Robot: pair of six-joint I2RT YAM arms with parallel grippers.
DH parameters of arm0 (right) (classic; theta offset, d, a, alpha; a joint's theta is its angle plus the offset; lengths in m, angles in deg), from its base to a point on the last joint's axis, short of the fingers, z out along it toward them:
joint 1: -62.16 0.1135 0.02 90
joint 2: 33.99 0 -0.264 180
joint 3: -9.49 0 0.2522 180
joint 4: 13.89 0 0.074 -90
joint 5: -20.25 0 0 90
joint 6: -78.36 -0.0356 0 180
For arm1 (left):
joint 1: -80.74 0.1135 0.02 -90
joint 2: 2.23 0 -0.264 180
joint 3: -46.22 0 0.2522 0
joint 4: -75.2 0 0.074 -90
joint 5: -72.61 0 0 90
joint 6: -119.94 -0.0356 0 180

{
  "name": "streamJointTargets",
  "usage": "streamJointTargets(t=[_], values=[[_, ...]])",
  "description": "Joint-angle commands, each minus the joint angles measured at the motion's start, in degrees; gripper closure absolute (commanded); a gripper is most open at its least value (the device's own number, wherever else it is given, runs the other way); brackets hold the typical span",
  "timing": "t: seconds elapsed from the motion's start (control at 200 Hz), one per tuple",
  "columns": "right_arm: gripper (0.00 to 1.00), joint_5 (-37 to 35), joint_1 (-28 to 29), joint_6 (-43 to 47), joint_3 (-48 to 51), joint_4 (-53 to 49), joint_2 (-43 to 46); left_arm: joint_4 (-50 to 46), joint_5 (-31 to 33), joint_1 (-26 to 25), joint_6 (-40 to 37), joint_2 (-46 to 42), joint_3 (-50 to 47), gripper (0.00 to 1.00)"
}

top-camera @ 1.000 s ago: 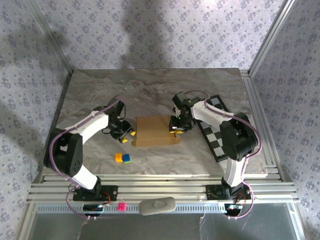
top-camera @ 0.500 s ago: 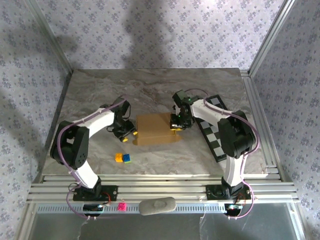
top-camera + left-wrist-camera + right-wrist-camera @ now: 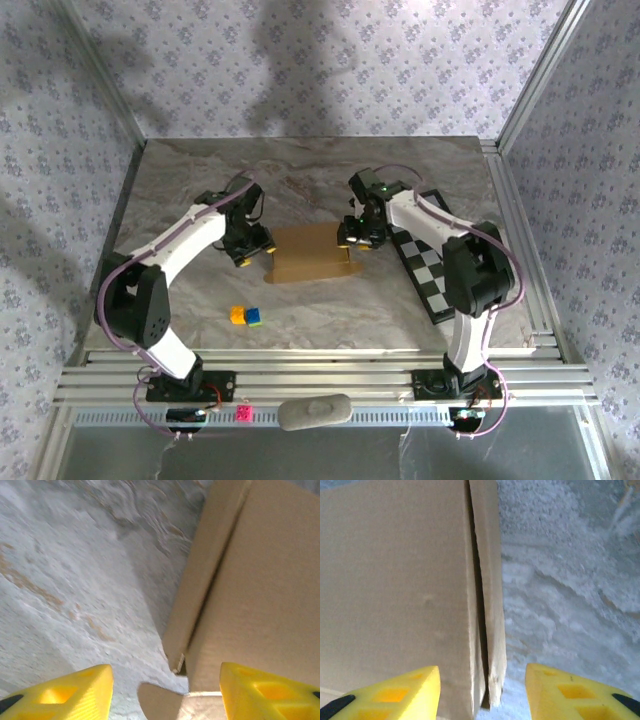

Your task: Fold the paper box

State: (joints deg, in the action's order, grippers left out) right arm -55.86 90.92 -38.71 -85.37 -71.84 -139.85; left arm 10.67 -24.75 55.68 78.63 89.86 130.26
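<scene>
Nothing legible anywhere: no readable text, label, brand, number or sign, not even on the plain cardboard of the paper box (image 3: 312, 255).
</scene>
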Motion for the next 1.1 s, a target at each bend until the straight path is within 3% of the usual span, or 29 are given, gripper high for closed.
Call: streamJointTargets(t=[0.0, 0.31, 0.655, 1.094], values=[[0.53, 0.6, 0.8, 0.5, 3.0, -2.6, 4.5, -1.4, -2.7, -2.9, 0.6, -1.2, -1.6, 0.43], [0.64, 1.3, 3.3, -0.4, 8.1, -2.5, 6.7, 1.7, -2.9, -4.2, 1.6, 0.6, -5.8, 0.48], [0.65, 1.6, 4.5, -1.8, 9.4, -0.9, 5.4, 4.4, -2.7, -5.8, 3.2, 1.4, -7.3, 0.5], [0.65, 7.1, 2.6, -5.3, 10.7, 0.2, 5.8, 7.0, -5.2, -6.9, 6.8, 1.1, -9.0, 0.52]])
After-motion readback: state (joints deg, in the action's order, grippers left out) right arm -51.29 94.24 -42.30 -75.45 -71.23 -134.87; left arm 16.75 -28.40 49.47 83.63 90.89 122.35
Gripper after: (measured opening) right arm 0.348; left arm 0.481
